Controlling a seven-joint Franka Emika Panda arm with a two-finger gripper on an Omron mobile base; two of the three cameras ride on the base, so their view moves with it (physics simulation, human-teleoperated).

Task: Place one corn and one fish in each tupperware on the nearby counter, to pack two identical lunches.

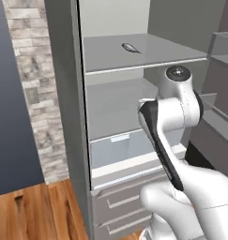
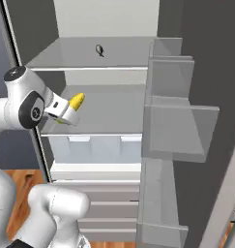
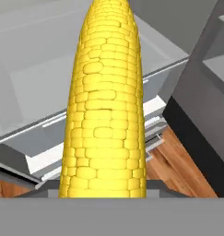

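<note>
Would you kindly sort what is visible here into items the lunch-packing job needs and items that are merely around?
Job:
- corn, held in the tool
- fish on the upper fridge shelf

Merely around:
- fridge drawers
- door bins
- wood floor

No readable text, label, brand, number or sign appears on anything here.

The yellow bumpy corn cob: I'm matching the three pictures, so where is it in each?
Left base view: not in it.
Right base view: yellow bumpy corn cob left of centre, at the arm's end, before the middle shelf.
Hand view: centre, running bottom to top.
Shared landmark: small dark-grey fish on the upper shelf.
</note>
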